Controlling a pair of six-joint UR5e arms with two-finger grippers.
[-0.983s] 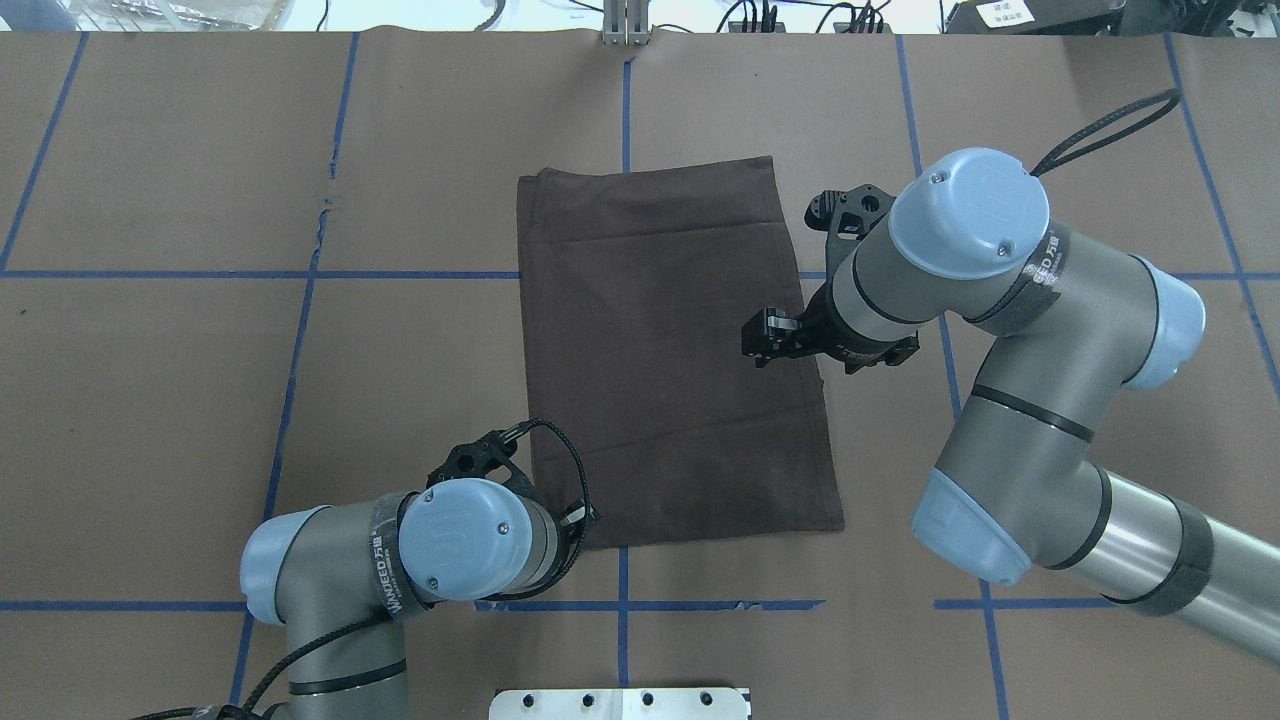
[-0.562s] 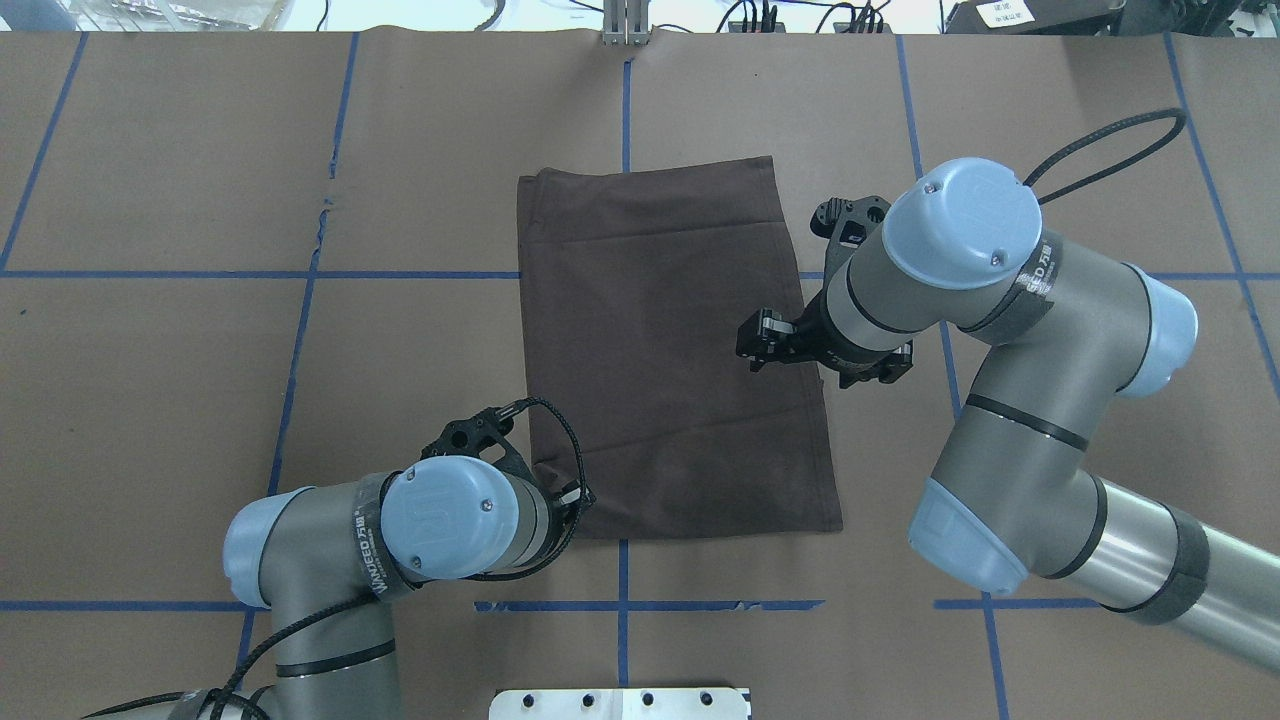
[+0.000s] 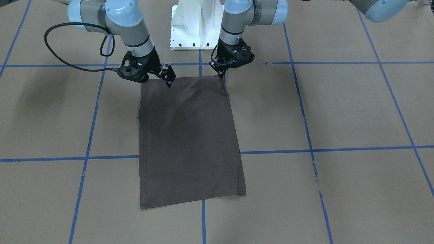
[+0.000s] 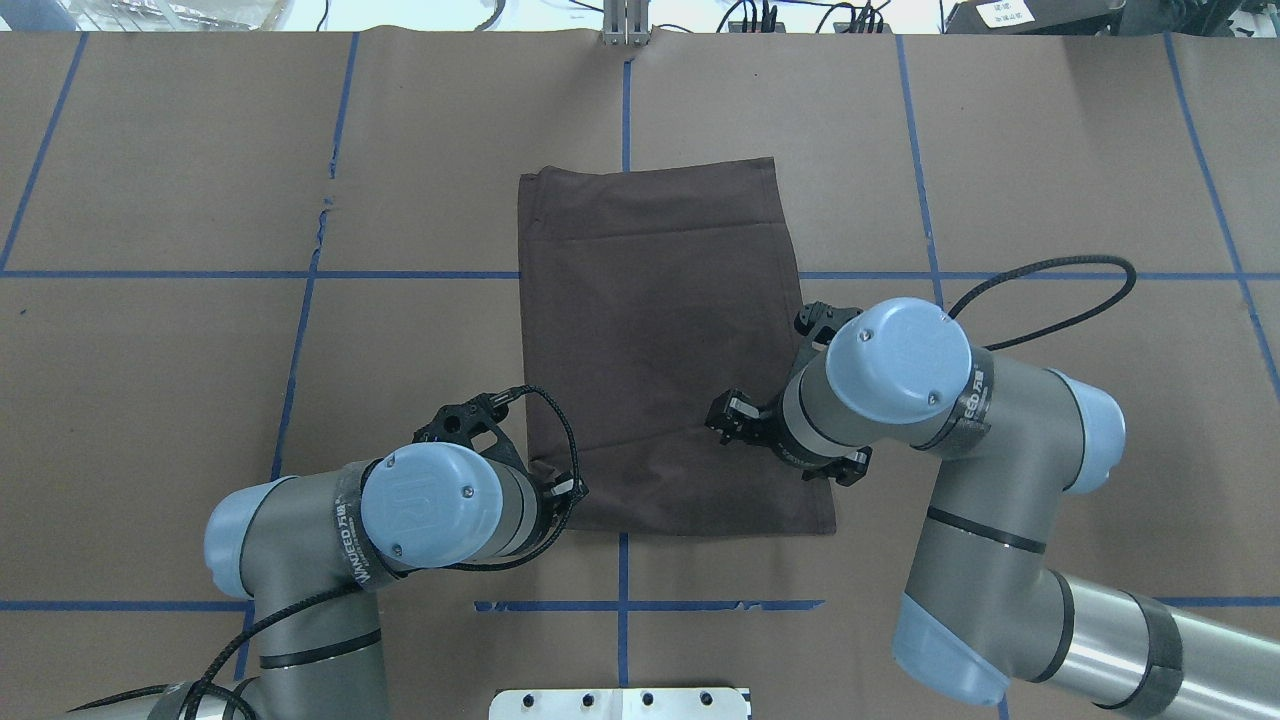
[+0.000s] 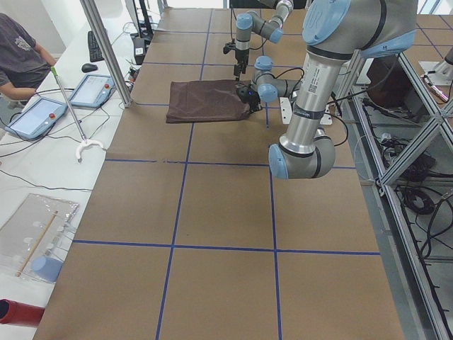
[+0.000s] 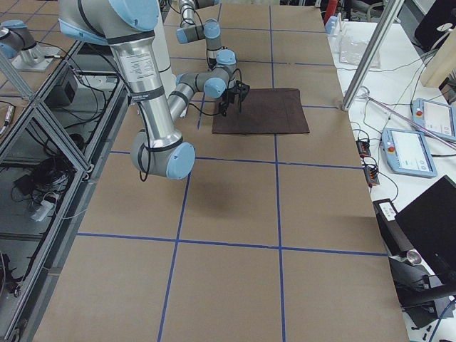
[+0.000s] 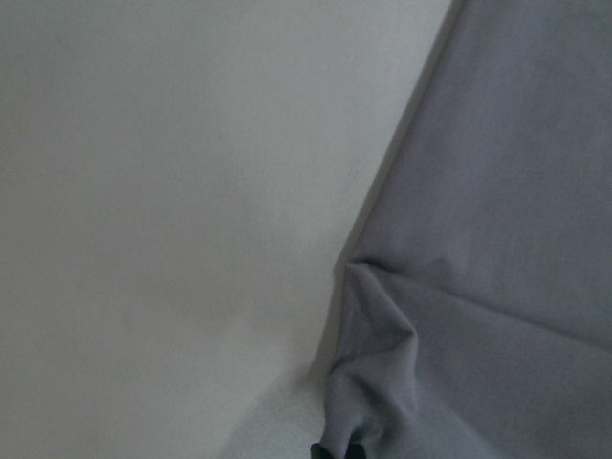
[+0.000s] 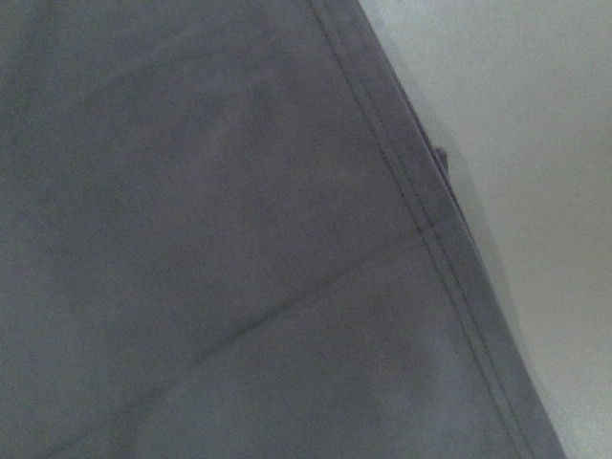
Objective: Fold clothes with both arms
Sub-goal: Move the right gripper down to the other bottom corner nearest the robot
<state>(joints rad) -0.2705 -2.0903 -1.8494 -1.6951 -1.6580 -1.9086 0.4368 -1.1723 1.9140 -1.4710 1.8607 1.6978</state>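
**A:** Where did the job stand when you froze it?

**B:** The bench (image 4: 150, 400) carried one thing, the T-shirt (image 4: 660, 330). It was folded to a long rectangle and lay flat in the middle, ahead of the base. Its long axis ran straight away from the robot, so I judged the short near edge was the one to lift.

**A:** And the arms?

**B:** My left arm (image 4: 300, 540) was nearer its mark. The left claw (image 3: 222, 74) sat on the near-left corner, closed on it, and the wrist view showed cloth puckered up into the fingertips (image 7: 330, 449). My right arm (image 4: 1000, 480) was less ready. The right claw (image 3: 168, 77) hung above the cloth, jaws parted and holding nothing. The near-right corner lay outward from it, toward the shirt's right edge.

**A:** So the right side decided it?

**B:** I thought so. With both corners gripped, the fold would carry along that long axis to the far edge.
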